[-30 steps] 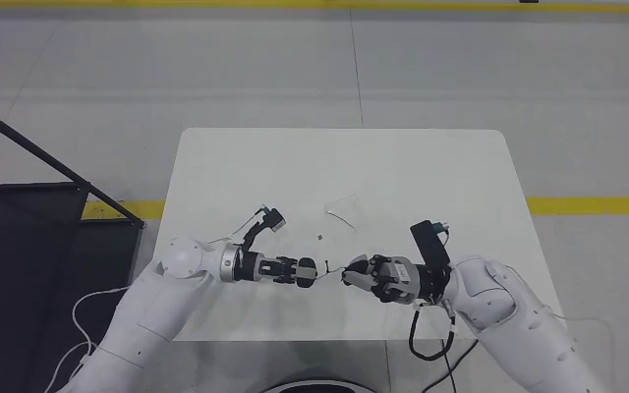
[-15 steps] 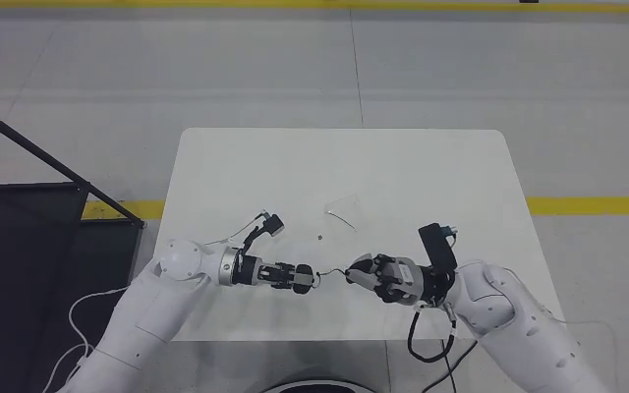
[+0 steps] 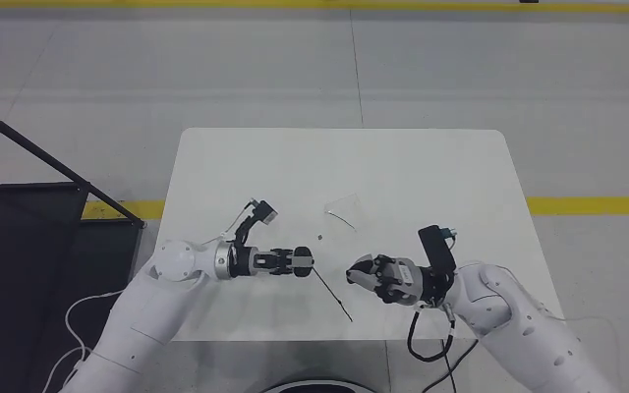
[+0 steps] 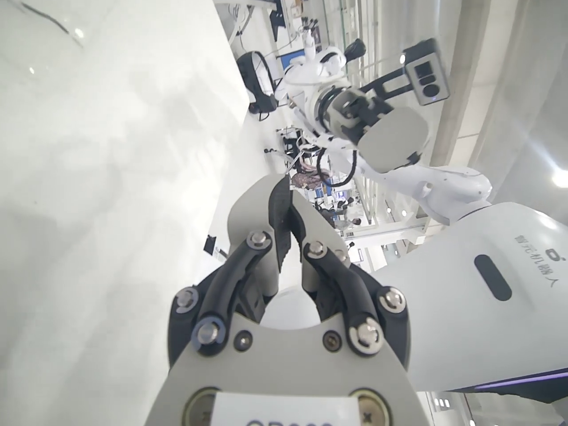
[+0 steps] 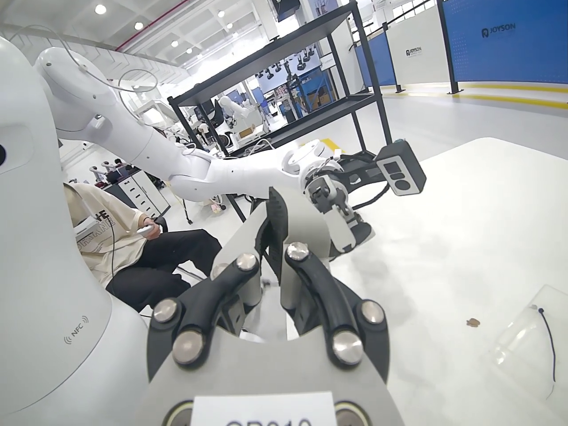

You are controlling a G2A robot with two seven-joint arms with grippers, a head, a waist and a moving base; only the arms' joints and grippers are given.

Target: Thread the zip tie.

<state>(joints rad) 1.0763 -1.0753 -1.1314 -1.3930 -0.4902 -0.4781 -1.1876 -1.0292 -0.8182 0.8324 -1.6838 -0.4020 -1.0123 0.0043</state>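
Zip tie (image 3: 332, 294), thin and black, slants near the front edge of the white counter (image 3: 442, 177). Left gripper (image 3: 308, 262) seems to pinch its far end, likely to aim it. Right gripper (image 3: 350, 276), just beside, is pressed together, holding nothing.

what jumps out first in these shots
A thin black zip tie slants from the tip of the left gripper toward the near edge of the table. The right gripper sits shut close by, and a clear bag with a second tie lies farther back.
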